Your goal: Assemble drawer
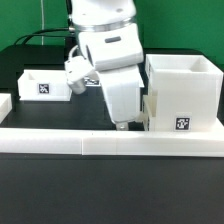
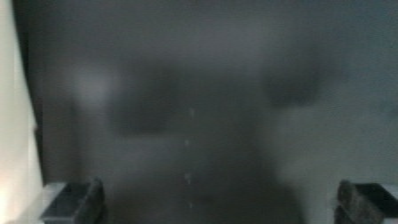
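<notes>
Housing (image 1: 181,92) of the drawer, a tall white open-topped box, stands on the black desk (image 1: 60,115) at the exterior view's right. A black-and-white square tag (image 1: 181,125) sits low on the face toward the camera. A small open tray (image 1: 45,84) stands well apart from it on the exterior view's left, farther back, with its own tag (image 1: 44,90) on the near side. A long low white wall (image 1: 80,141) runs across the desk in front of both. At the left edge of the picture a low white piece (image 1: 4,103) is cut off, and what it is cannot be told. The white arm (image 1: 108,45) comes down in the middle, between tray and housing. Its gripper (image 1: 124,124) points downward just beside the housing's left wall, its tip near the desk behind the low wall. From here the spread of the fingers cannot be made out, nor whether they touch the housing.

In the wrist view the picture is blurred. The gripper (image 2: 217,204) shows two dark fingers (image 2: 71,203), one at each lower corner, set wide apart with nothing between them. The dark desk (image 2: 196,90) fills the space beyond. A pale strip (image 2: 9,100) runs along one edge, too blurred to name.
</notes>
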Motion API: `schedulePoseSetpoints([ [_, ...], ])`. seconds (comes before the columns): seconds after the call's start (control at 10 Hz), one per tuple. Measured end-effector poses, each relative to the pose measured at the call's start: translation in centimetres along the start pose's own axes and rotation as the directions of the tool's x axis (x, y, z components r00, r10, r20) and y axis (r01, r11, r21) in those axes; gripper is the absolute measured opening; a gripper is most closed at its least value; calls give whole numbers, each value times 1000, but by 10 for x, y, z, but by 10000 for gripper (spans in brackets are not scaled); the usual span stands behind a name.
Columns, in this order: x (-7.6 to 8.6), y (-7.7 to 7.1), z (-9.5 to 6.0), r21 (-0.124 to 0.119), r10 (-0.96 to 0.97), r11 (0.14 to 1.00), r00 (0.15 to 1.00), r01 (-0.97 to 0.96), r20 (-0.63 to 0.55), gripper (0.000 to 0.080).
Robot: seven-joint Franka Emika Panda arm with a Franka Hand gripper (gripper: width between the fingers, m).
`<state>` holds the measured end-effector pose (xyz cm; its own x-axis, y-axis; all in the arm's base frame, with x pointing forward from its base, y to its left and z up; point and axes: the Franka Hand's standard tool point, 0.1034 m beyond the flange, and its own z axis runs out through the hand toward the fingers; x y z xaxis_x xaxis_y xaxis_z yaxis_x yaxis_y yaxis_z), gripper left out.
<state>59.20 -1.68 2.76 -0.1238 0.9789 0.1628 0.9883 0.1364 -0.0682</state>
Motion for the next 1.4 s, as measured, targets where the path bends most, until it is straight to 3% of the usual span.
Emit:
schedulePoseSetpoints([
  [0.3, -36, -27, -26, -81, 21, 997, 999, -18, 36, 649],
  [0.6, -62, -76, -33, -163, 103, 982, 994, -95, 46, 649],
  [0.7, -62, -100, -29, -174, 119, 979, 992, -109, 52, 649],
  [0.8, -63, -108, -25, -162, 122, 980, 991, -113, 50, 649],
  [1.1, -64, -107, -24, -164, 170, 973, 985, -161, 42, 649],
  [1.4, -63, -108, -24, -169, 381, 911, 924, -375, 4, 649],
])
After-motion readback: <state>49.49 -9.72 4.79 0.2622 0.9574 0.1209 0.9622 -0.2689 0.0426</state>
